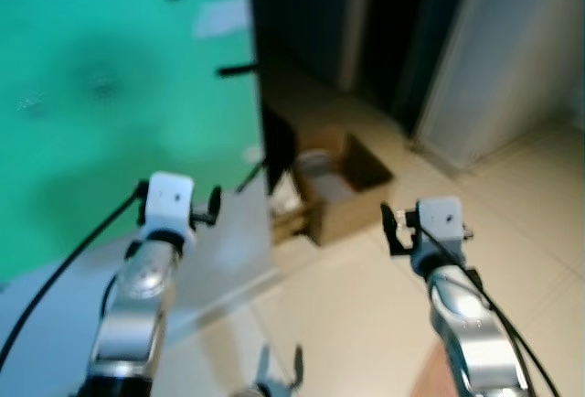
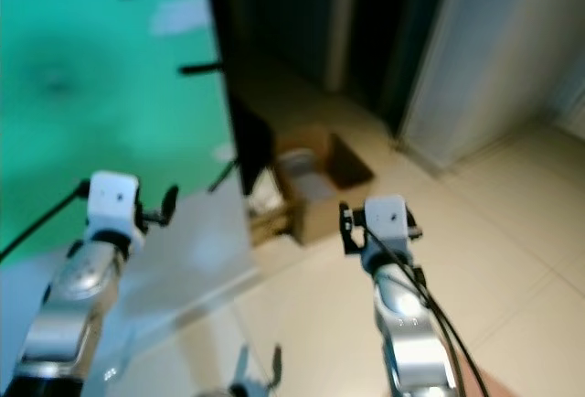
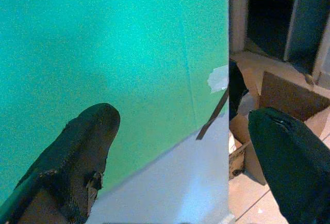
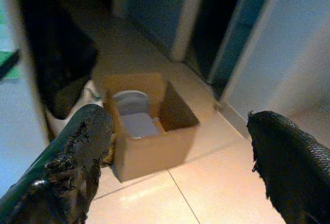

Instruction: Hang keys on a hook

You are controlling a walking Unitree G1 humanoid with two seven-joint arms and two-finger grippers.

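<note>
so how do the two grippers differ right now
The left gripper faces the green wall, while the right gripper faces an open cardboard box on the tiled floor. In the eye views the left arm is raised slightly higher than the right arm. Both are open and hold nothing.
</note>
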